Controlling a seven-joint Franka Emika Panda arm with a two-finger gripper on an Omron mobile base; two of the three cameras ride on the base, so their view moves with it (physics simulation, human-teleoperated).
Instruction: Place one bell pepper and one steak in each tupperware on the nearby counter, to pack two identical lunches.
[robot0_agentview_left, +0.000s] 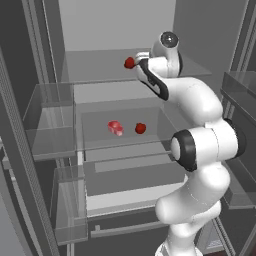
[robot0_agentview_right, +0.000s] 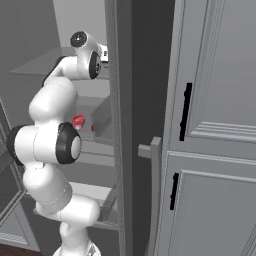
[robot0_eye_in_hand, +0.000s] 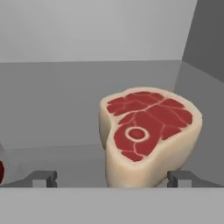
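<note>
Two red items sit mid-frame in the left base view on a grey fridge shelf (robot0_agentview_left: 125, 142): a pinkish steak (robot0_agentview_left: 115, 128) and just right of it a small bell pepper (robot0_agentview_left: 140, 128), apart from each other. Higher, on the upper shelf (robot0_agentview_left: 95, 70), a second red pepper (robot0_agentview_left: 129, 62) lies at the left end of the arm's hand; the hand itself is turned away and its fingers are hidden behind its white housing. Clear door bins (robot0_agentview_left: 47, 125) at left hold nothing I can make out. Right base view: a dark fridge door edge (robot0_agentview_right: 122, 125) cuts off most of the interior; a red scrap of steak (robot0_agentview_right: 78, 121) peeks past the arm's elbow, with a smaller red speck right of it, too small to name. Grey panelled cabinets (robot0_agentview_right: 220, 100) with black handles fill the right half. Hand view: a second steak (robot0_eye_in_hand: 146, 133) stands centre-right on the shelf floor, cut face tilted toward the camera, long axis running left to right. The gripper (robot0_eye_in_hand: 111, 178) is spread wide, one fingertip (robot0_eye_in_hand: 43, 178) at lower left, the other at lower right, holding nothing; the steak's base sits between them. A red sliver at the left edge is cropped.
</note>
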